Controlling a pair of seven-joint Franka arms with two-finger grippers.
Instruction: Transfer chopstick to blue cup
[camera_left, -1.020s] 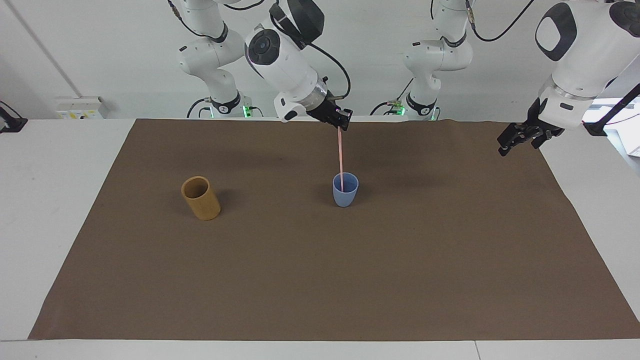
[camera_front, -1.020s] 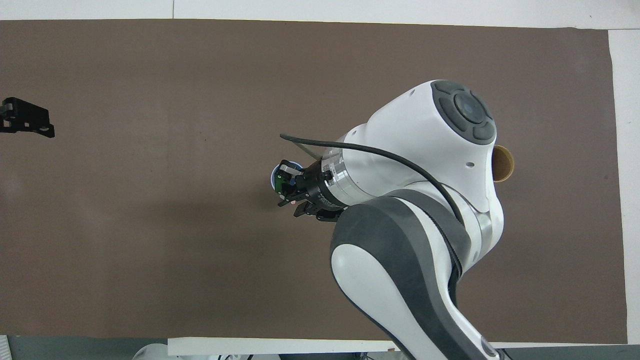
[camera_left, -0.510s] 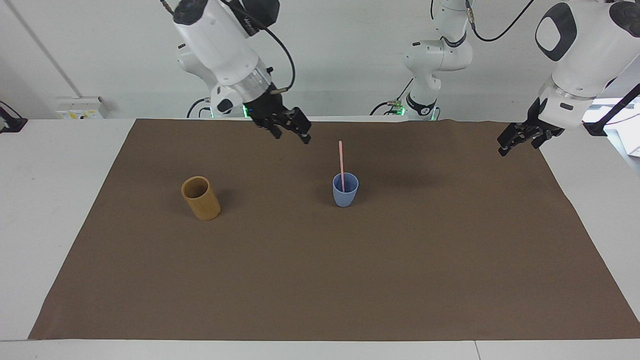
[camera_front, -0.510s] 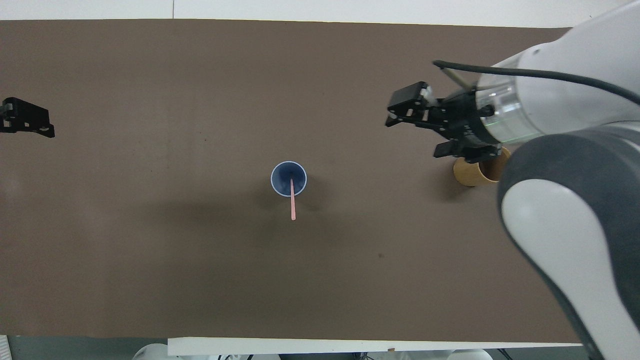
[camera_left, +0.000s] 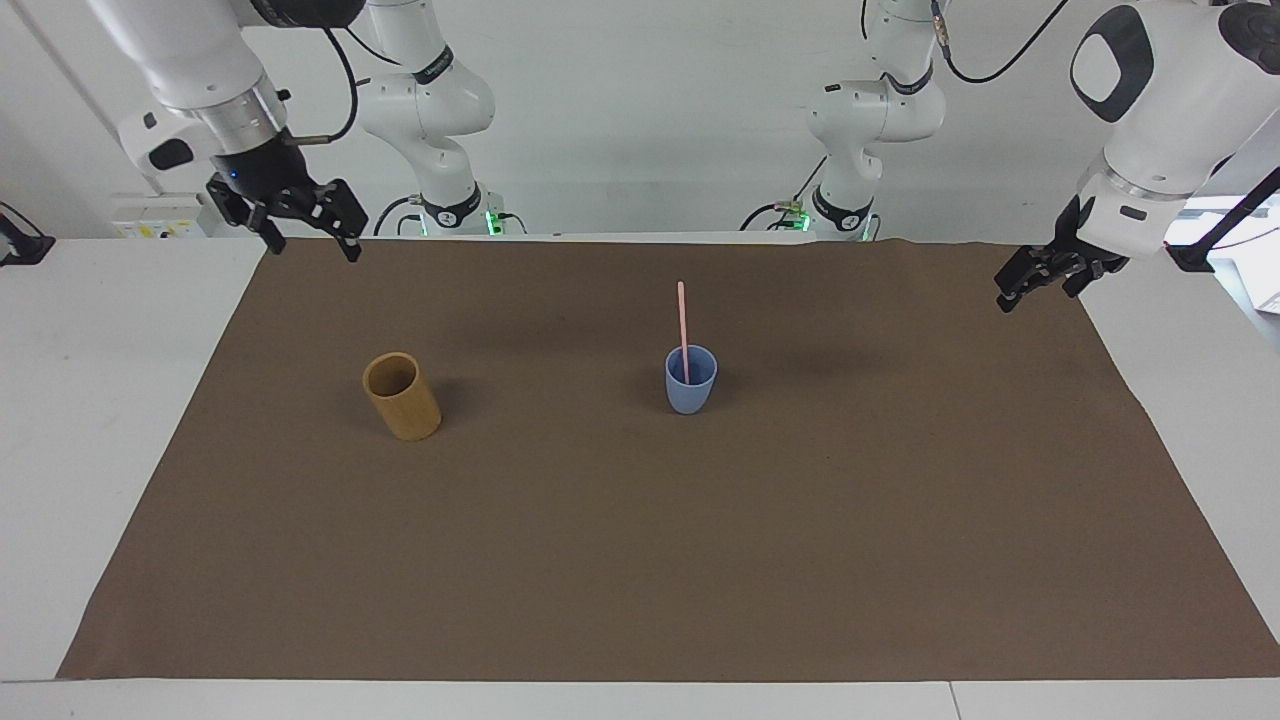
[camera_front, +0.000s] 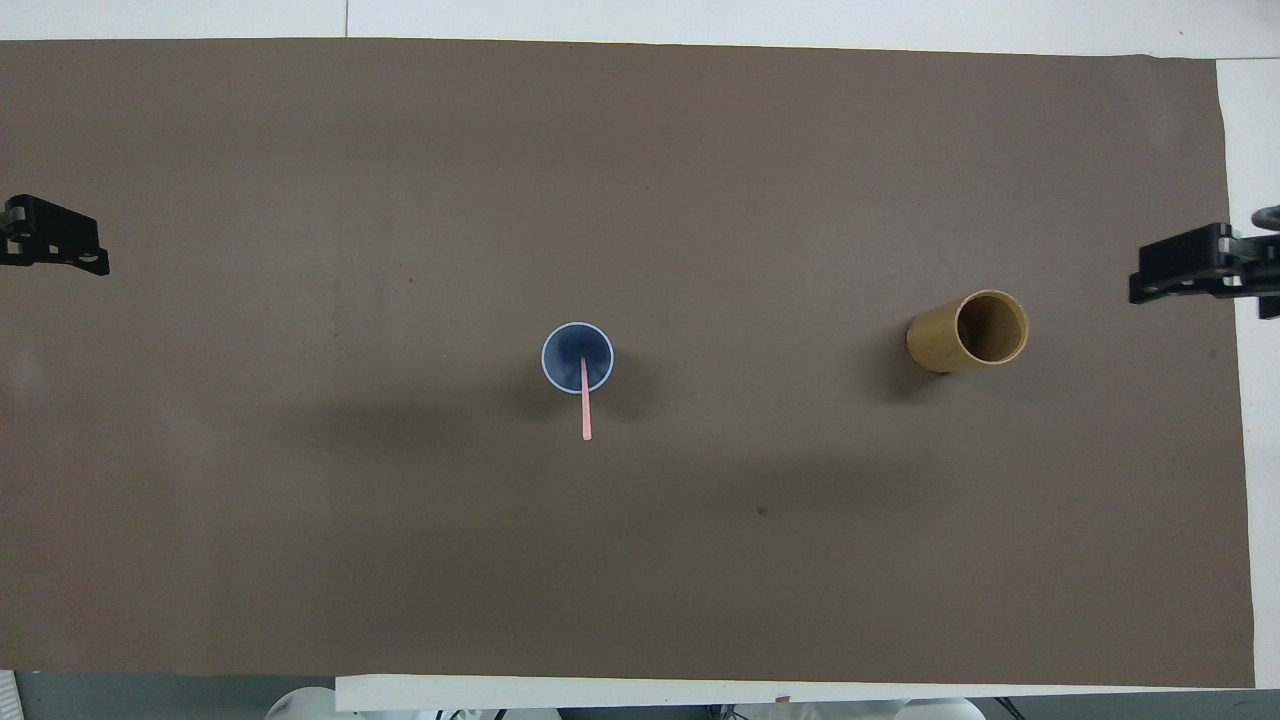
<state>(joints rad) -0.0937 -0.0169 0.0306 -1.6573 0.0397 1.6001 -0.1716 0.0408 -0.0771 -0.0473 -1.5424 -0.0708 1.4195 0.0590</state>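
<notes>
Brown mat (camera_left: 640, 560) covers my white tabletop (camera_left: 100, 420), white wall (camera_left: 650, 120). Both my jaws wide open, empty; chopstick (camera_left: 682, 320) in cup (camera_left: 690, 392).

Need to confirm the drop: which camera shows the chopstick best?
The facing view: the chopstick shows side-on, standing in the blue cup. The overhead view foreshortens it to a short pink sliver leaning over the rim.

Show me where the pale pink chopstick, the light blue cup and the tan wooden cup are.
Pale pink chopstick (camera_left: 682, 320): facing view, on the shaft above the cup's rim.
Light blue cup (camera_left: 690, 396): facing view, on its outer wall.
Tan wooden cylindrical cup (camera_front: 935, 340): overhead view, on its outer side.
</notes>
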